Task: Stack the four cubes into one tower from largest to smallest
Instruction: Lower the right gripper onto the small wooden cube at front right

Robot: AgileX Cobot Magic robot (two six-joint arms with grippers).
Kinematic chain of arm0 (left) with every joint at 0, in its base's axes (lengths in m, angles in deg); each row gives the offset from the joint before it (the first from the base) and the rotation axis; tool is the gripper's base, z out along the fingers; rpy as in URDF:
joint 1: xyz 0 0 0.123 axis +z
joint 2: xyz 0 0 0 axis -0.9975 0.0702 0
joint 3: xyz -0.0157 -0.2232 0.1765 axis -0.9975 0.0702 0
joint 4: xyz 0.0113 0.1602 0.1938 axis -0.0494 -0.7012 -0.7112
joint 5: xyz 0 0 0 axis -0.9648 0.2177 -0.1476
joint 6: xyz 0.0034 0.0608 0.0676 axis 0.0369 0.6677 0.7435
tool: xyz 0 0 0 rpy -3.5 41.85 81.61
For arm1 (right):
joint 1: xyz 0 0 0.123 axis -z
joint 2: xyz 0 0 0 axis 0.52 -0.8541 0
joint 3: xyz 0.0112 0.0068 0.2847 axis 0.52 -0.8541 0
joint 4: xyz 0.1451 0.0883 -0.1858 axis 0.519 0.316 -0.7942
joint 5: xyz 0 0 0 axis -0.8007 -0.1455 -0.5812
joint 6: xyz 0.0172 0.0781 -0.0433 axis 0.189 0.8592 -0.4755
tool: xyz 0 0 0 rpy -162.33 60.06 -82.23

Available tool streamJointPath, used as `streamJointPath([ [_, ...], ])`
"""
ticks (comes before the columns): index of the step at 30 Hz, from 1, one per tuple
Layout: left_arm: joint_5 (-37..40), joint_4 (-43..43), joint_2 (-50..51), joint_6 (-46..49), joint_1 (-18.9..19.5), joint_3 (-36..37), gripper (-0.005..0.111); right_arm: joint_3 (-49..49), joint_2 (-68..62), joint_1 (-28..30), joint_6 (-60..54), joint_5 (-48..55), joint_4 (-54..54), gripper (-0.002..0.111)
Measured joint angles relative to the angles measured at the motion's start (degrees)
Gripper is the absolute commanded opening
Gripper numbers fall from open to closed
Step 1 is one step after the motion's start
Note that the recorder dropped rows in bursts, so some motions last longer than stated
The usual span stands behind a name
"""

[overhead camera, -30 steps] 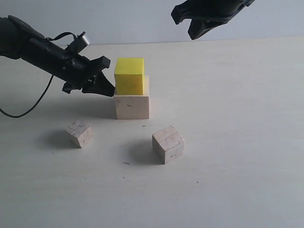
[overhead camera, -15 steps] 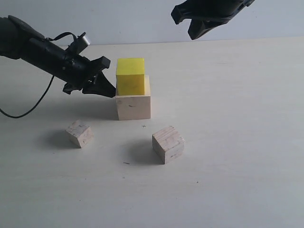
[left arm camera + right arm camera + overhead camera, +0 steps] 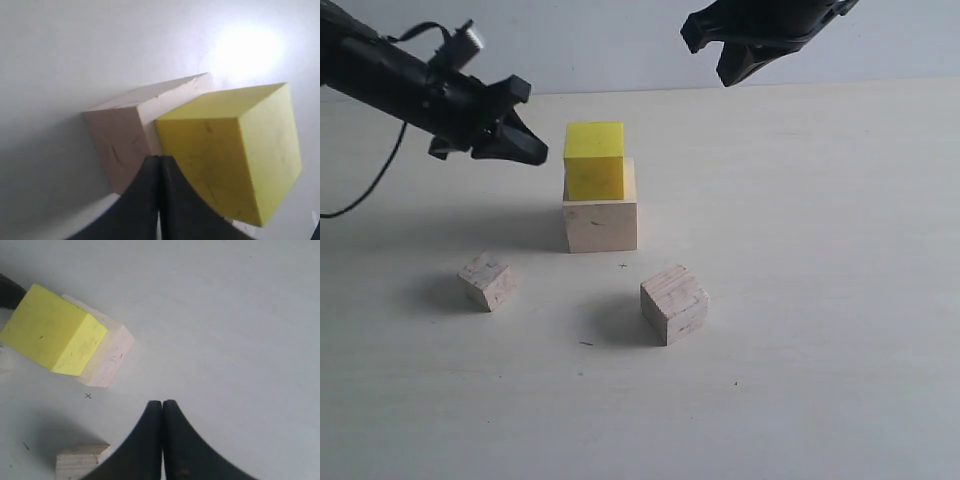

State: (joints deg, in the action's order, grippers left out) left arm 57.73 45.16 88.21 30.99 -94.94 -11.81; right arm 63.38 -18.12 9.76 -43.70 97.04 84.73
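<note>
1. Yellow cube (image 3: 594,160) atop large cube (image 3: 600,222).
2. Exterior view only: small cube (image 3: 486,281) and grainy cube (image 3: 674,304) whole, loose on table (image 3: 820,300), apart, before the stack.
3. Wrist views only: left gripper (image 3: 160,162) and right gripper (image 3: 162,406) pressed together, empty.

No words, numbers or brand names are showing on anything in view. Only one sign is showing: a small dark cross mark (image 3: 88,396) is sitting on the bare table (image 3: 820,300), near the large pale wooden cube (image 3: 600,225) but not touching it.
</note>
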Motion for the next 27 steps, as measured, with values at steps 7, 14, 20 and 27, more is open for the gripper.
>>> streamJointPath([
  [7,-7.8,-3.6,-13.9,-0.8,1.8,8.0,0.000,-1.2,5.5,0.0,1.1,1.6,0.0,0.000],
  [14,-17.8,-0.7,-31.8,1.6,1.3,22.5,0.000,-12.9,13.3,0.0,3.1,-4.5,1.7,0.000],
  [20,-22.2,-0.4,-42.4,2.3,1.3,33.7,0.000,-26.0,14.3,-2.2,1.6,-9.4,3.2,0.000],
  [27,-23.0,-0.5,-45.1,3.8,1.3,43.7,0.000,-28.2,10.6,-8.5,-0.5,-10.7,4.4,0.005],
])
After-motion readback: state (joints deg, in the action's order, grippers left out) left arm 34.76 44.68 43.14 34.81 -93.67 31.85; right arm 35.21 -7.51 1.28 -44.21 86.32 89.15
